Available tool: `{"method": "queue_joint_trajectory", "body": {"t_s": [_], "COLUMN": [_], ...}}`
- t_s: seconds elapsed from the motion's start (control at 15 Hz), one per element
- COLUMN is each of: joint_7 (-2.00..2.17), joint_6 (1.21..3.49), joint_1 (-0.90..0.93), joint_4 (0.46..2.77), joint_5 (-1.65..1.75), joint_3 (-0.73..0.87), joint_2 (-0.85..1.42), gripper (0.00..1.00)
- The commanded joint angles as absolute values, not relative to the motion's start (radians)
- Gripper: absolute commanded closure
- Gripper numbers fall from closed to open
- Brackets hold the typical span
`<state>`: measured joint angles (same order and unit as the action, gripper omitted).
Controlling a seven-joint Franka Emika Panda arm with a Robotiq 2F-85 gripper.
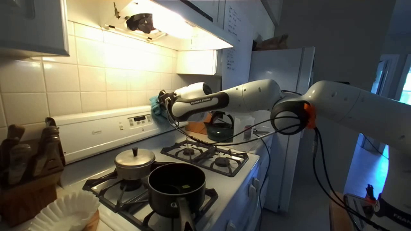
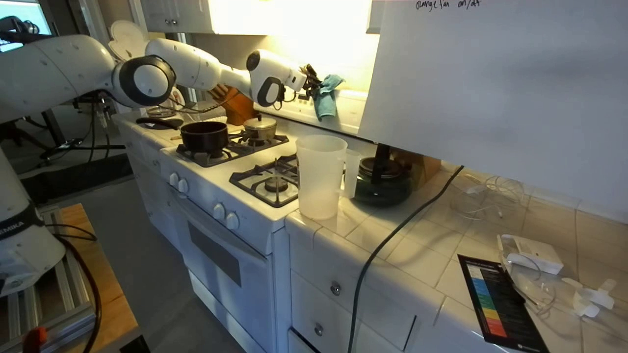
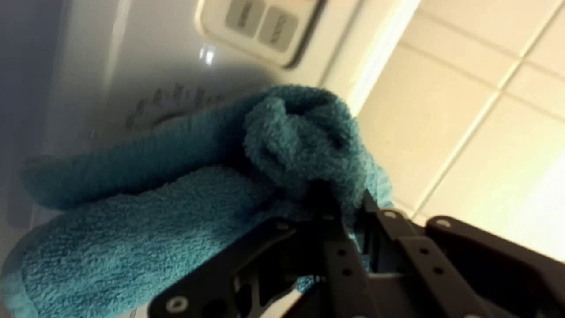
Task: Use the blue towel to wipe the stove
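The arm (image 1: 260,96) is outstretched over the stove (image 2: 250,161), end effector (image 3: 350,210) pinched closed on the blue towel (image 3: 190,210).

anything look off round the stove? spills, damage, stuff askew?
No spill or damage that I can make out on the stove. What looks odd: in an exterior view, a black cable runs across the counter and hangs over its front edge, where it might snag.
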<state>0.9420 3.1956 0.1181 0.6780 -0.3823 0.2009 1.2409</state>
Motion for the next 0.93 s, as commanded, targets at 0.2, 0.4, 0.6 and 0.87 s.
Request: {"method": "queue_joint_trajectory", "body": {"t_s": [0.2, 0.4, 0.6, 0.87], "joint_7": [0.565, 0.341, 0.259, 0.215], "joint_6": [3.007, 2.888, 2.809, 2.928], "joint_1": [0.068, 0.047, 0.023, 0.019], "joint_4": [0.446, 0.447, 0.491, 0.474], "joint_5": [-0.405, -0.420, -0.413, -0.359], "joint_3": [-0.315, -0.551, -0.625, -0.560], "joint_2": [1.330, 1.339, 1.332, 1.344], "gripper": [0.97, 0.97, 0.97, 0.97]}}
